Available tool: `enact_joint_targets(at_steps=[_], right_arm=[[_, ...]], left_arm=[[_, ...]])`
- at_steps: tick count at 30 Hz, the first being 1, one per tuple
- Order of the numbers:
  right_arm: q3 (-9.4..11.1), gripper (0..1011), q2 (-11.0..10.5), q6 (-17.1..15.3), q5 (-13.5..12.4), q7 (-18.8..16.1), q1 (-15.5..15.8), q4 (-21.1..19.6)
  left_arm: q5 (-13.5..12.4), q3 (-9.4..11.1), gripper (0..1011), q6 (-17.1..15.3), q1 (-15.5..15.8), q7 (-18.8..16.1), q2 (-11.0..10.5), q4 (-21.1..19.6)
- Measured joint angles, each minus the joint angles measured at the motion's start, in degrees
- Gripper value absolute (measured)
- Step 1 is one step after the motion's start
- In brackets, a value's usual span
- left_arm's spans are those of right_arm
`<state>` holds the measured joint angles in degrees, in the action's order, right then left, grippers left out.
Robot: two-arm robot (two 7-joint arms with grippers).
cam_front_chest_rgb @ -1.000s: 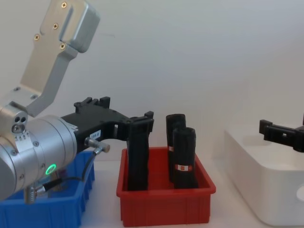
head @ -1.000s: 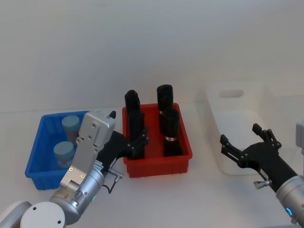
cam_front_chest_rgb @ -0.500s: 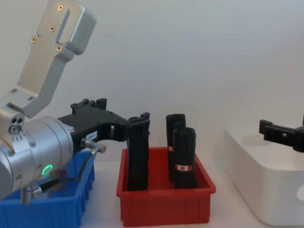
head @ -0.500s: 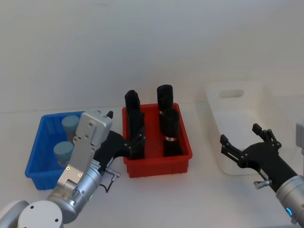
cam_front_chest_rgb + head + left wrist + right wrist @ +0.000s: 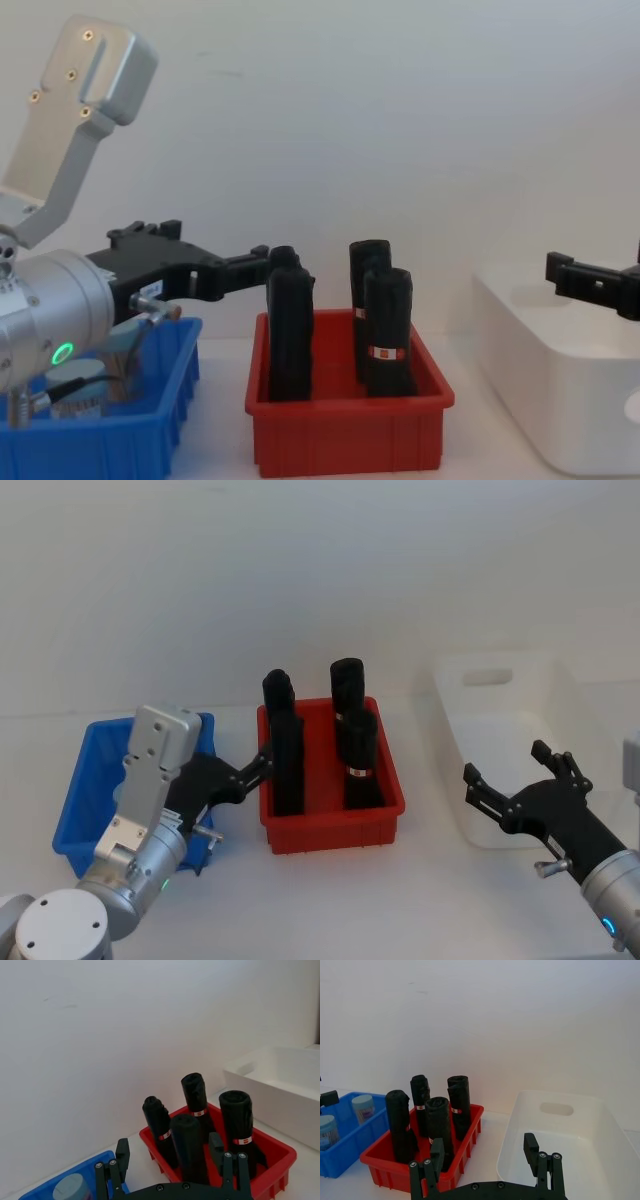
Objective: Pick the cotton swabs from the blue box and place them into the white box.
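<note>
At the left of the table (image 5: 420, 900), the blue box (image 5: 78, 798) holds the cotton swabs (image 5: 363, 1108), two jars standing upright, one nearer and one farther. The left gripper (image 5: 252, 770) hovers above the box's right edge and points toward the red bin (image 5: 330, 832) just beside it. Its fingers are spread apart and grasp nothing. Four black cylinders (image 5: 358, 755) stand upright in the red bin. To the right, apart from the red bin, sits the white box (image 5: 470, 695). The right gripper (image 5: 508, 765) hangs at this box's near end, fingers released and empty.
</note>
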<state>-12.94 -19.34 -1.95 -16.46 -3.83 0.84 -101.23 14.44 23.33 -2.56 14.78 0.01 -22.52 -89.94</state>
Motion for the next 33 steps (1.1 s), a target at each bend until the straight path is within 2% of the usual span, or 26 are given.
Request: enact_joint_targets(at_steps=[4, 9, 22, 33], right_arm=[[0.00, 1001, 0.00, 0.00, 0.00, 0.00, 0.00, 0.00], [0.00, 1001, 0.00, 0.00, 0.00, 0.00, 0.00, 0.00], [0.00, 1001, 0.00, 0.00, 0.00, 0.00, 0.00, 0.00], [0.00, 1001, 0.00, 0.00, 0.00, 0.00, 0.00, 0.00]], left_arm=[[1.01, -0.65, 1004, -0.90, 0.16, -0.75, -0.19, 0.64], [3.53, -2.12, 1004, -2.50, 0.51, -1.97, -0.64, 2.44], [8.63, -4.74, 1004, -4.71, 1.39, -2.60, -1.35, 7.18], [10.75, -6.12, 1004, -6.52, 2.49, -1.68, -1.48, 10.64]])
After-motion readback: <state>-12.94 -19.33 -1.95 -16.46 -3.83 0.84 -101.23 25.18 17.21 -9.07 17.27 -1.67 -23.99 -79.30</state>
